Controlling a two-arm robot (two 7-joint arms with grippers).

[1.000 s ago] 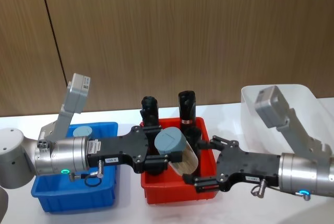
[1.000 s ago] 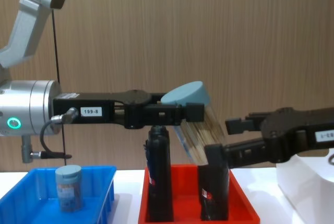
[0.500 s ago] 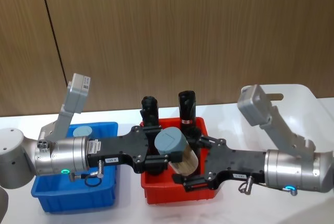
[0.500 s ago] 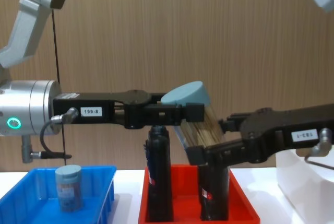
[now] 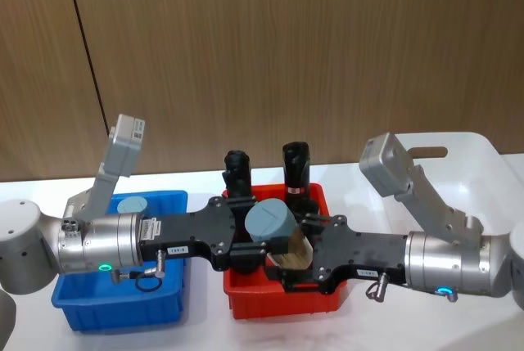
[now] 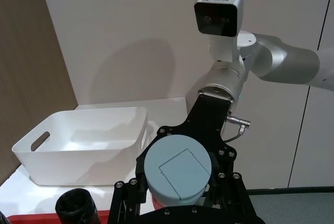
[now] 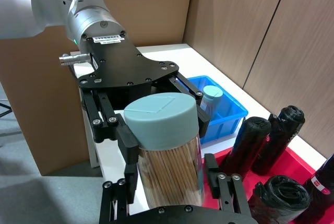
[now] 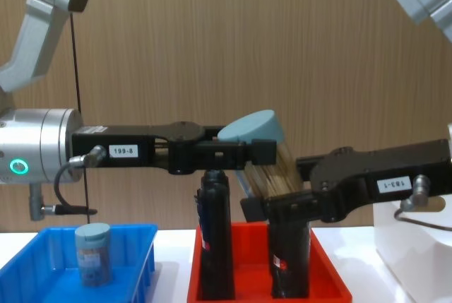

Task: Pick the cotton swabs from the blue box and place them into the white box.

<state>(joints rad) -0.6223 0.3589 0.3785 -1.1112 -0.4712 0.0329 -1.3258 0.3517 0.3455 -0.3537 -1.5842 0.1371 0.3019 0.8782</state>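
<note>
— So why is the jar of cotton swabs (image 7: pixel 169 151) held tilted in the air above the red tray (image 5: pixel 270 306)?
— A handover is probably intended. The pale, matte lid end is clamped by the fingers of the left gripper (image 5: pixel 246 232), and the clear, stick-filled body is straddled by the right gripper (image 5: pixel 304 249), whose fingers are spread and not seen pressing.
— And the boxes?
— A second jar (image 8: pixel 93 253) is seen upright in the glossy blue box (image 5: pixel 82 310). The smooth white box (image 5: pixel 491 163) is set well to the right.
</note>
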